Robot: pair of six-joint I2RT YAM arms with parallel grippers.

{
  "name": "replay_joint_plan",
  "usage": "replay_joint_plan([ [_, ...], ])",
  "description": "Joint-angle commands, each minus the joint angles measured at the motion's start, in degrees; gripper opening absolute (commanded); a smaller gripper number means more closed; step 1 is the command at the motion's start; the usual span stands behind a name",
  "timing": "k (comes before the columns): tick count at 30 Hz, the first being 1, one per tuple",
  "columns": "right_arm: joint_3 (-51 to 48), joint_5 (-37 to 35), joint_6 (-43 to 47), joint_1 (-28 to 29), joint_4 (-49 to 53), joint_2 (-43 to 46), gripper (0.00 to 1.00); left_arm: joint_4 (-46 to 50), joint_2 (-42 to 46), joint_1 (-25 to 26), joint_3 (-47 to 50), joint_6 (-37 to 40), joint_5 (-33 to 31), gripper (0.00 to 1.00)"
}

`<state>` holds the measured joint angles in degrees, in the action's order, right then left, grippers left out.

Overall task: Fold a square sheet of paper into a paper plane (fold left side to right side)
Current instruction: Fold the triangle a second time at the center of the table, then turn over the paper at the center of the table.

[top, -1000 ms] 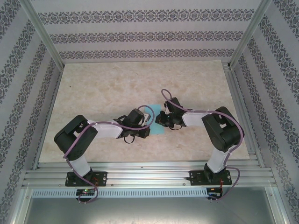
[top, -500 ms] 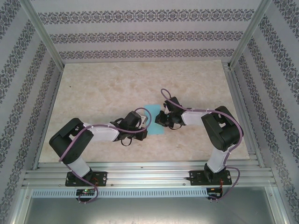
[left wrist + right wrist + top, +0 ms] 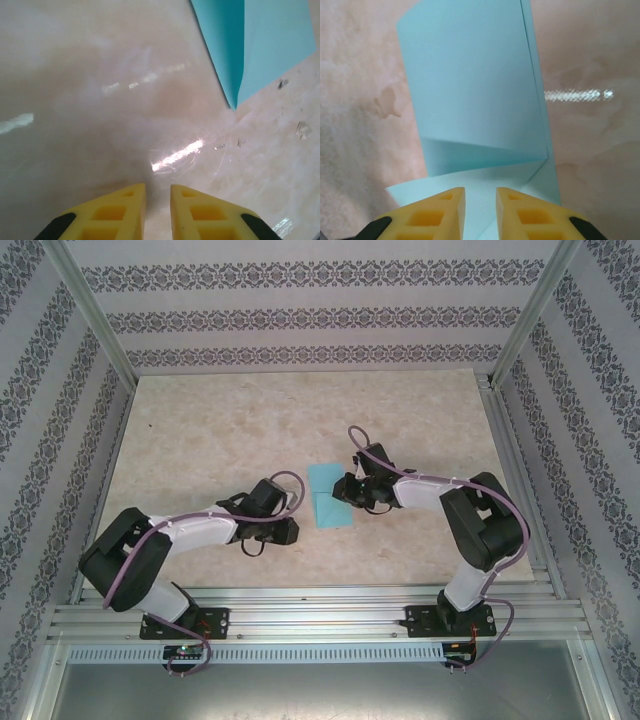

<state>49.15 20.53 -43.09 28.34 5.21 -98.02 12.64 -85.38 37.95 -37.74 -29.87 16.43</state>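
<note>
The pale beige, marbled worktop [image 3: 200, 430] lies inside patterned walls. On it, the white-and-black left arm [image 3: 190, 530] reaches in low from the left, and the right arm [image 3: 470, 515] bends in from the right.

Between them, near the middle of the worktop, lies the thin light-blue square sheet of paper [image 3: 328, 502], folded over into a narrower, slightly tilted shape. In the right wrist view its upper layer [image 3: 470, 90] stands a little raised off the lower one.

The right claw [image 3: 480, 195] sits at the paper's right edge, yellow fingertips a narrow gap apart, paper showing through the gap. The left claw [image 3: 157, 192] hangs over bare worktop near the paper's left corner [image 3: 265, 40], slightly parted and holding nothing.
</note>
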Motion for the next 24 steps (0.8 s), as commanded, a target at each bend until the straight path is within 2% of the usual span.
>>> replay_joint_plan([
  [1, 1.06, -2.34, 2.60, -0.89, 2.35, 5.41, 0.26, -2.08, 1.92, -4.19, -0.61, -4.44, 7.88, 0.28],
  [3, 0.08, -2.34, 3.17, -1.09, 3.28, 6.91, 0.30, -5.59, 0.96, -5.86, -2.00, -6.26, 11.44, 0.36],
  [5, -1.82, -2.60, 3.36, -1.09, 3.17, 8.26, 0.32, -8.47, -0.83, -6.37, -3.77, -7.08, 14.39, 0.38],
  [12, -8.80, -2.55, 3.27, -1.80, 1.18, 13.40, 0.36, -12.15, -9.46, -6.36, -10.93, -6.05, 17.41, 0.46],
  [20, -12.63, -1.29, 3.37, -1.94, 0.31, 16.69, 0.38, -11.96, -16.88, -6.35, -16.70, -5.02, 16.80, 0.46],
  [24, -13.70, -0.44, 3.06, -2.07, -0.64, 17.59, 0.40, -12.16, -19.80, -6.39, -18.57, -4.94, 17.56, 0.40],
])
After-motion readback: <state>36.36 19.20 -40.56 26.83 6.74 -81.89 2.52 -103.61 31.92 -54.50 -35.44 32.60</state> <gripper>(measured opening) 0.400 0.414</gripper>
